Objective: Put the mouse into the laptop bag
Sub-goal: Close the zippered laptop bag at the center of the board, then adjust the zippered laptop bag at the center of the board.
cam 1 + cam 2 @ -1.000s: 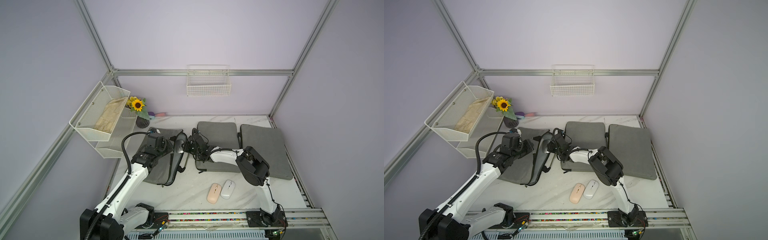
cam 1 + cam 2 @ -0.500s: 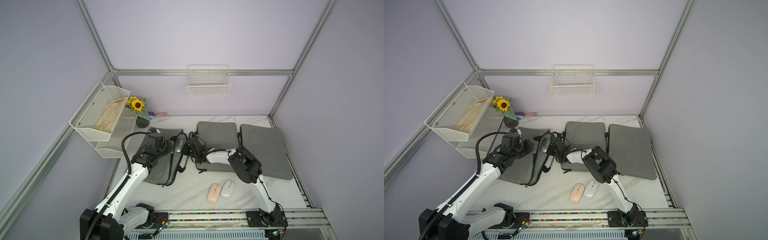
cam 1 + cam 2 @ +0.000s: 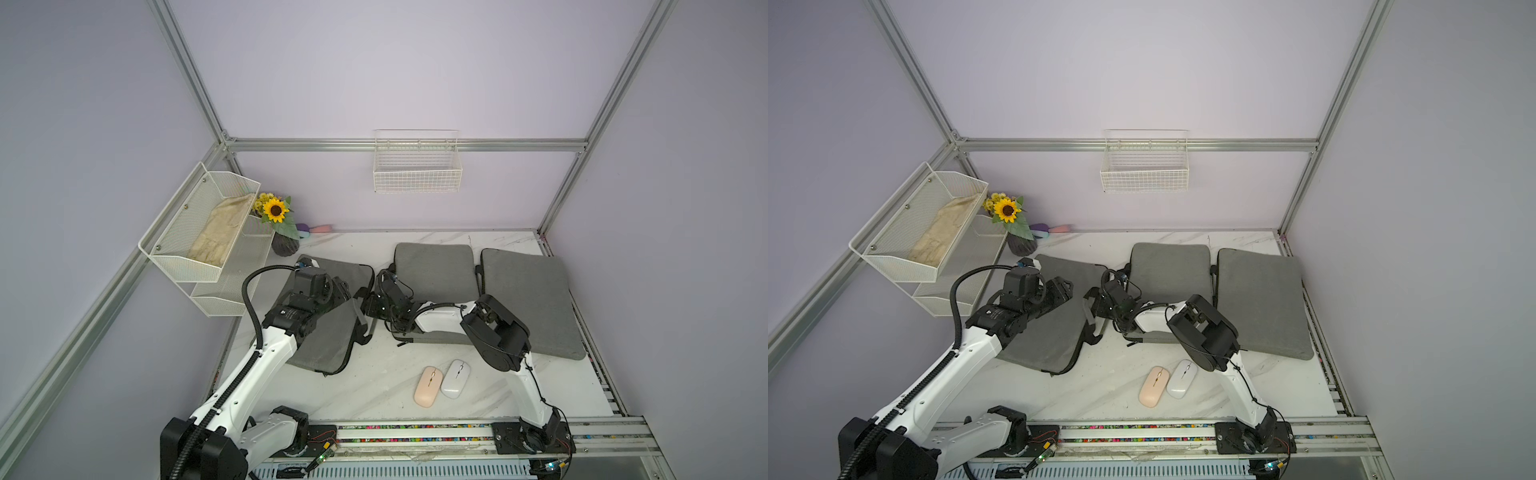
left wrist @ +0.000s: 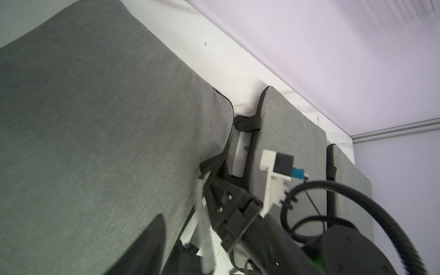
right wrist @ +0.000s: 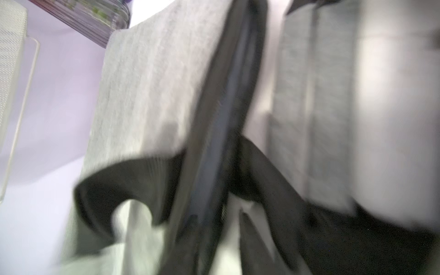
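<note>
The left gripper (image 3: pixel 344 289) is hovering over the grey fabric laptop bag (image 3: pixel 328 332) lying flat at the left of the white marble table (image 3: pixel 374 374), and its jaws are standing a good way open, though I cannot tell whether they are moving. The right gripper (image 3: pixel 366 305) is reaching across from the other side, its tips sitting right by that bag's black strap handle (image 3: pixel 365 334). The right wrist view is smearing badly, so whether it is gripping the strap I cannot tell. The peach-pink oval computer mouse (image 3: pixel 428 386) and the white oval mouse (image 3: pixel 456 379) are lying side by side near the table's front edge — outside every bag, well apart from both grippers. A middle grey bag (image 3: pixel 434 272) and a right grey bag (image 3: pixel 528 299) are lying closed behind them.
</note>
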`<state>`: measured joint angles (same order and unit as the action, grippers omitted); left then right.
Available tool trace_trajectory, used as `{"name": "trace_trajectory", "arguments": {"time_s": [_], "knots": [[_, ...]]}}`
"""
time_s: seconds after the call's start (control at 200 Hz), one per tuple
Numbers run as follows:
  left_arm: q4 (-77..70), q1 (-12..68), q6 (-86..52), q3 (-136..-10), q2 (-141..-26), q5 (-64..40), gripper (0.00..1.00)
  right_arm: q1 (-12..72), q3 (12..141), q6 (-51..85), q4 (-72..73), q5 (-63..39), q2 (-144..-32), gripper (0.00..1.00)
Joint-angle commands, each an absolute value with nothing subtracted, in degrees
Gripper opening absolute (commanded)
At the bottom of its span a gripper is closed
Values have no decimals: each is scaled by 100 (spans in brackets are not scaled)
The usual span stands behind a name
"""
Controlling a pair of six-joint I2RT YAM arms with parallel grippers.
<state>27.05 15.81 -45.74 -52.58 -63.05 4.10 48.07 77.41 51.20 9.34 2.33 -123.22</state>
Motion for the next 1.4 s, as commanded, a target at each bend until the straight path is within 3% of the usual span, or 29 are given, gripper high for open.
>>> {"name": "trace_trajectory", "arguments": {"time_s": [0.0,0.12,0.22,0.29,0.37,0.465,0.595,0.83,1.025,1.14,1.29,1.395], "knots": [[2739,1545,-4789,-4975,-5878,929,100,4830,7130,5012,1077,502,-11506,38],[3329,1464,-5318,-4817,-5333,1633,100,4991,6359,5059,1372,406,-10868,45],[4846,1354,-6677,-4690,-4759,2533,100,5385,6070,5074,1581,432,-10600,59],[5421,1229,-7213,-4533,-4375,2443,100,5798,6188,5066,1518,588,-10601,66],[5463,1211,-7168,-4313,-4064,2196,100,6188,6497,5034,1493,639,-10874,67],[5568,1181,-7146,-4029,-3883,2020,100,6302,7024,5105,1258,430,-11482,51],[5148,1169,-6870,-3507,-3780,1614,100,6285,7334,5177,1107,437,-12027,46],[4887,1160,-7031,-2848,-3515,1569,100,5832,8044,5014,614,610,-12635,20],[4853,1161,-7038,-2673,-3280,1650,100,5374,8447,4716,536,539,-13017,20],[4570,1159,-7046,-2432,-3338,1602,100,5199,8618,4550,479,537,-13087,28],[4464,1155,-7076,-2427,-3512,1690,100,5207,8526,4299,335,681,-12705,51],[4406,1151,-7073,-2456,-3439,1805,100,5361,8289,4275,66,978,-12232,58]]}}
